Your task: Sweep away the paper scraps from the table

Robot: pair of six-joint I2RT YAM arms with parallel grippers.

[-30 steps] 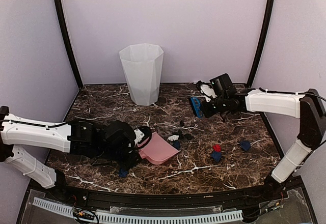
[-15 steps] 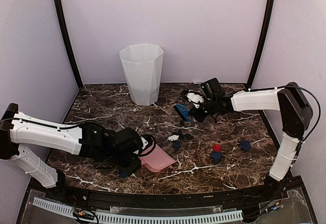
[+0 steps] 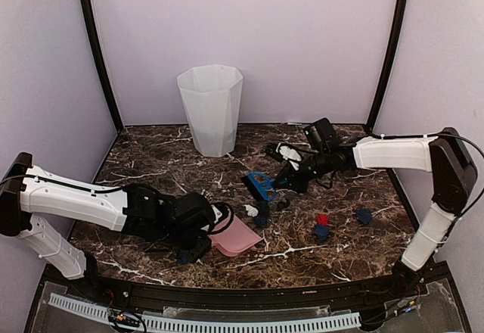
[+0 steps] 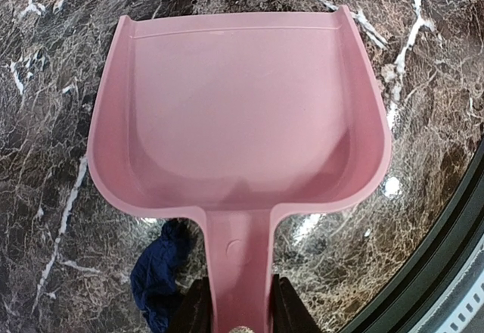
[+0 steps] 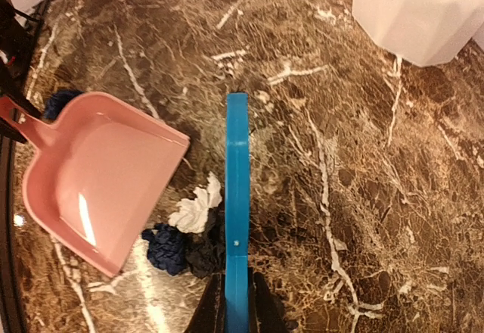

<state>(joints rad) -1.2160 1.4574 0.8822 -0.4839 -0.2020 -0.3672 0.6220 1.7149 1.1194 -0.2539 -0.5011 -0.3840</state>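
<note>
Soft, even overhead light (glare on the dustpan), faint shadows

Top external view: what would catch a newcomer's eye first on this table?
The pink dustpan, near the front of the table, is gripped at its handle by the left hand. Just beyond its mouth, the right hand holds a blue brush beside a small cluster of paper scraps. A tall white bin stands at the back.

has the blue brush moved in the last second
Yes. The blue brush has gone left and toward the near edge of the table, nearer the pink dustpan, judged against the white bin, which stays put.
</note>
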